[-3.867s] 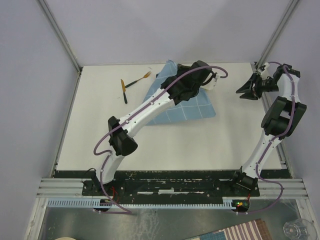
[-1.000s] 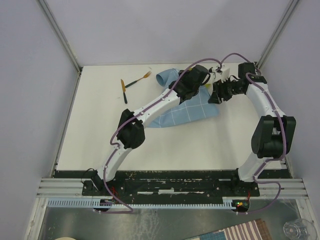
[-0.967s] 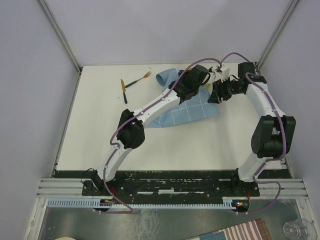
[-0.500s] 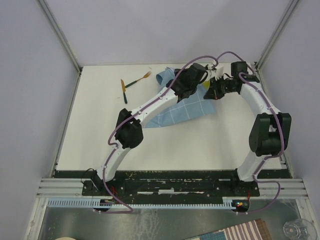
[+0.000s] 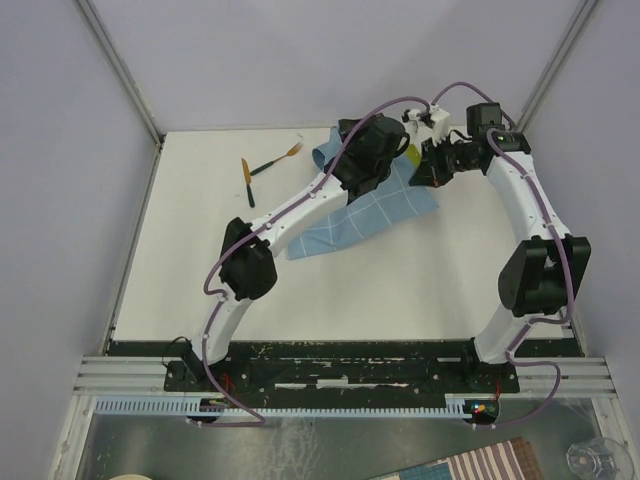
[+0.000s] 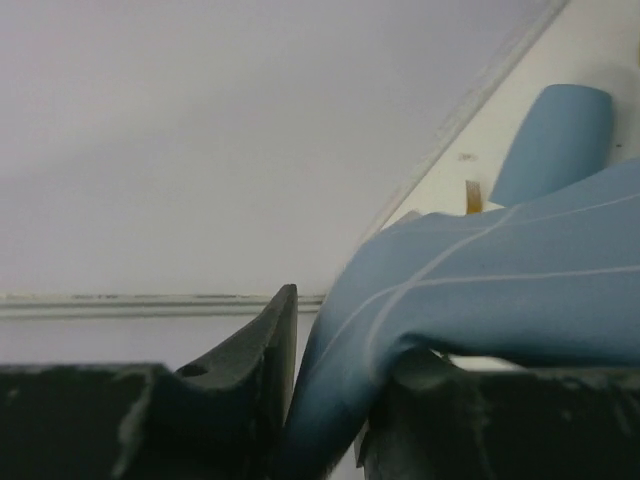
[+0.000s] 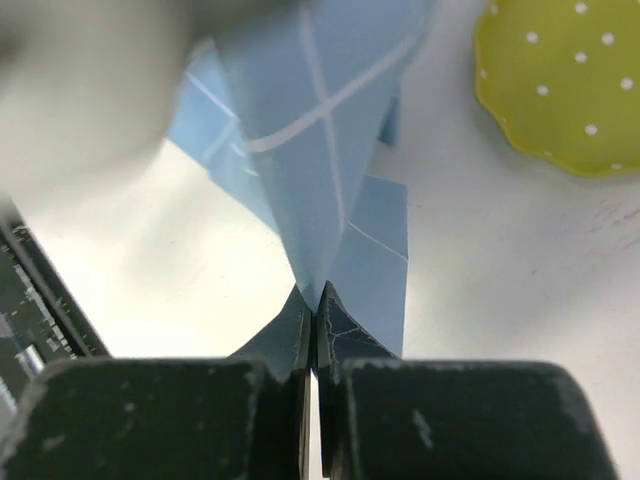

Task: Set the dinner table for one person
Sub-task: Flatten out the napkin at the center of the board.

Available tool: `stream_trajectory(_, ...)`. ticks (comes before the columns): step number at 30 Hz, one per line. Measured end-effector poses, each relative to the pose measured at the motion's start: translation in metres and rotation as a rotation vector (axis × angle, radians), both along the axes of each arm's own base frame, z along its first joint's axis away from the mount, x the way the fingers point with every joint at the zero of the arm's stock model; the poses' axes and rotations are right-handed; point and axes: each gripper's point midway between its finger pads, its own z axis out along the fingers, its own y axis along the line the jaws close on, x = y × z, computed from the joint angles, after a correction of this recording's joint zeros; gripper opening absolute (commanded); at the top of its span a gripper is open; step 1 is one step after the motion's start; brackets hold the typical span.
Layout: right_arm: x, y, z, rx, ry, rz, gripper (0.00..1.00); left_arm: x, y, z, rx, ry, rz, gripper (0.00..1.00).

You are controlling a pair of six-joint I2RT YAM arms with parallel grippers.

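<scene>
A light-blue cloth (image 5: pixel 375 212) with a white grid lies rumpled at the back of the dinner table (image 5: pixel 300 290). My right gripper (image 7: pixel 315 300) is shut on one corner of the cloth (image 7: pixel 320 150), which hangs down from the pinched tips; in the top view it (image 5: pixel 432 170) is at the cloth's right end. My left gripper (image 6: pixel 345 340) has its jaws parted. A fold of cloth (image 6: pixel 500 290) runs down between them and drapes over the right finger. A fork (image 5: pixel 275 162) and a knife (image 5: pixel 247 183) lie at the back left.
A yellow-green dish with white dots (image 7: pixel 560 80) sits on the table just beyond the right gripper. Both arms cross over the back middle of the table, close together. The enclosure's walls stand right behind them.
The right gripper has shut on the cloth's corner. The left jaws have parted. The right arm has moved left, toward the left gripper, and the cloth lies about where it did.
</scene>
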Motion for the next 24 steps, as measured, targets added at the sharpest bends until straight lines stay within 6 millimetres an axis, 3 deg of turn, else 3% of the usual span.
stream_trajectory(3, -0.016, 0.012, 0.027, 0.038, -0.016, 0.057, 0.02, 0.002, 0.025, 0.024, -0.044, -0.054, 0.071, 0.43)
stream_trajectory(6, -0.038, 0.031, 0.049, 0.069, -0.01, 0.137, 0.02, 0.001, 0.074, 0.051, -0.086, -0.096, 0.178, 0.48)
stream_trajectory(12, -0.081, 0.072, 0.048, 0.054, 0.06, 0.285, 0.02, -0.018, 0.17, 0.114, -0.183, -0.195, 0.327, 0.49)
stream_trajectory(16, -0.102, 0.096, 0.059, 0.048, 0.089, 0.361, 0.02, -0.042, 0.202, 0.149, -0.248, -0.263, 0.35, 0.49)
stream_trajectory(19, -0.103, 0.121, 0.077, 0.061, 0.051, 0.424, 0.02, -0.055, 0.219, 0.159, -0.268, -0.284, 0.362, 0.49)
stream_trajectory(24, -0.102, 0.179, 0.1, 0.12, 0.019, 0.528, 0.02, -0.069, 0.258, 0.15, -0.243, -0.269, 0.413, 0.48)
